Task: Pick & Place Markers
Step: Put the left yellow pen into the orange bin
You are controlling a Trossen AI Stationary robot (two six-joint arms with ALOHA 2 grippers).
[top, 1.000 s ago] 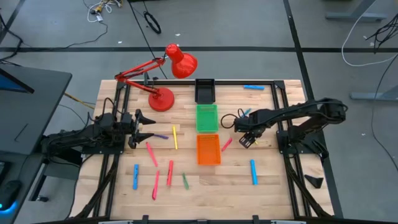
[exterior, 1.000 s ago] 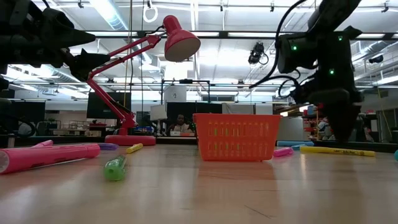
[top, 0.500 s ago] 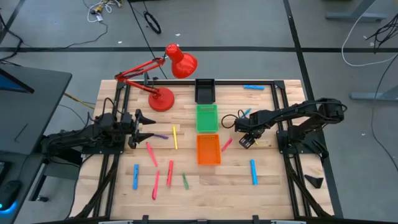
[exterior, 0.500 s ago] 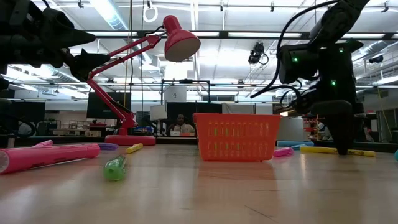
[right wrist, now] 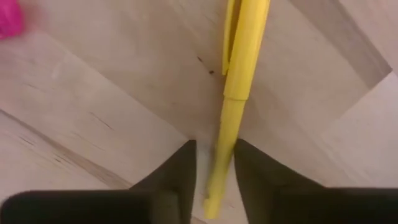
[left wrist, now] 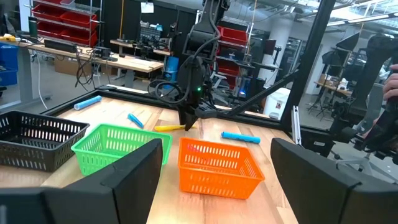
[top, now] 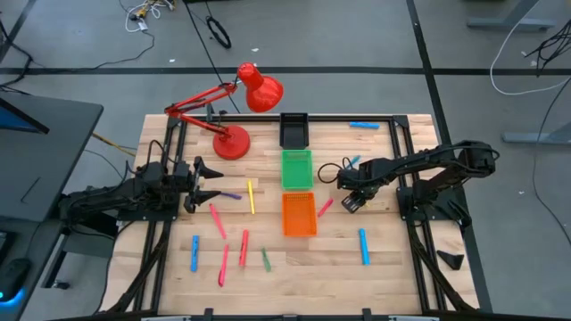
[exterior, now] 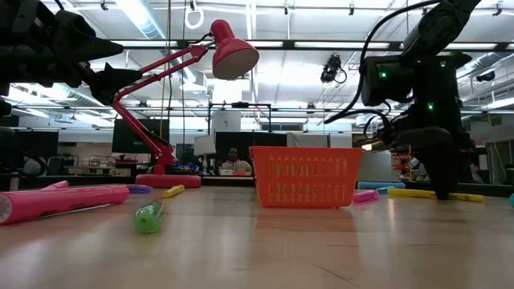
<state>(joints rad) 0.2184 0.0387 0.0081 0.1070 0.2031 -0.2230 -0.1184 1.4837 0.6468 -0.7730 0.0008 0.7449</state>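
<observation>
From above, the right gripper is down on the table just right of the orange tray, while the left gripper waits apart, fingers spread; level across the table, the yellow marker lies flat at the right arm's foot; in the right wrist view that marker runs between the fingers, which flank it closely, though a firm grasp cannot be told; best to pinch squarely before lifting, lest it roll or tilt

Open tabletop right of orange basket; lamp far-left.
</observation>
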